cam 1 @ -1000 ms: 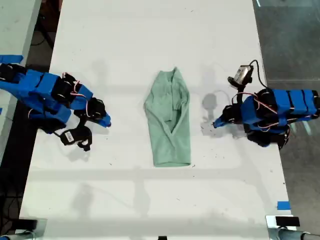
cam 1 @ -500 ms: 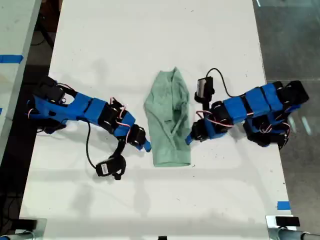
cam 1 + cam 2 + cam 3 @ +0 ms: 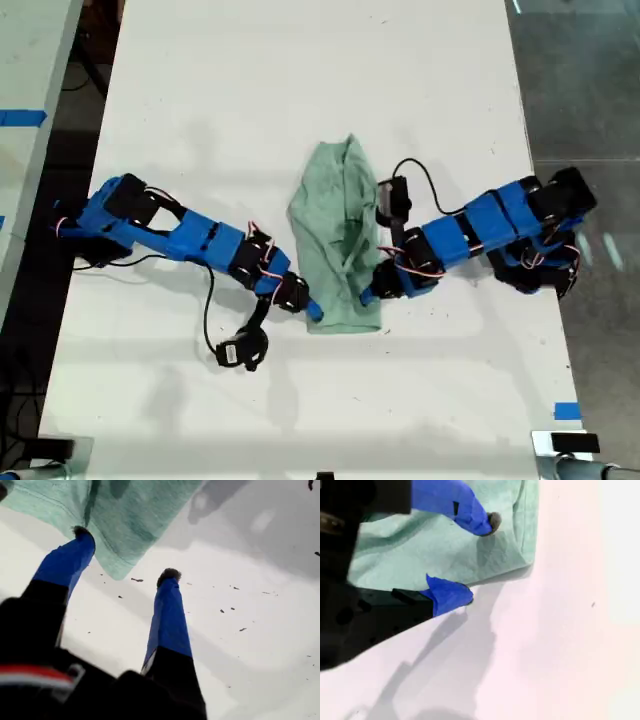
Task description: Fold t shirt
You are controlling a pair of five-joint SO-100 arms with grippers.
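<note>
In the first wrist view, my first claw (image 3: 125, 552) stands part open. Its two blue fingers are well apart. One dark fingertip (image 3: 80, 531) touches the edge of the pale mint-green cloth t shirt (image 3: 125, 515). The other fingertip (image 3: 169, 573) is over the bare white tabletop (image 3: 260, 645), just beside the corner of the cloth. This corner lies between the two fingers.

In the second wrist view, my second claw (image 3: 480, 560) is also open, and wider. One blue finger (image 3: 465, 510) is above the t shirt (image 3: 420, 550). The other finger (image 3: 450, 595) is at the edge of the cloth, where the tabletop (image 3: 560, 645) begins. Nothing is held between the jaws.

In the exterior view, the t shirt (image 3: 338, 240) lies in the centre of the frame. It is folded into a long narrow strip, wrinkled, and flat on the tabletop (image 3: 300, 90). My first claw (image 3: 312, 312) comes from the left of the frame and is at the lower left corner of the strip. My second claw (image 3: 368, 297) comes from the right of the frame and is at the right edge of the strip, near its lower end. A small piece of blue tape (image 3: 567, 411) is in the lower right of the frame, well apart from the cloth.
</note>
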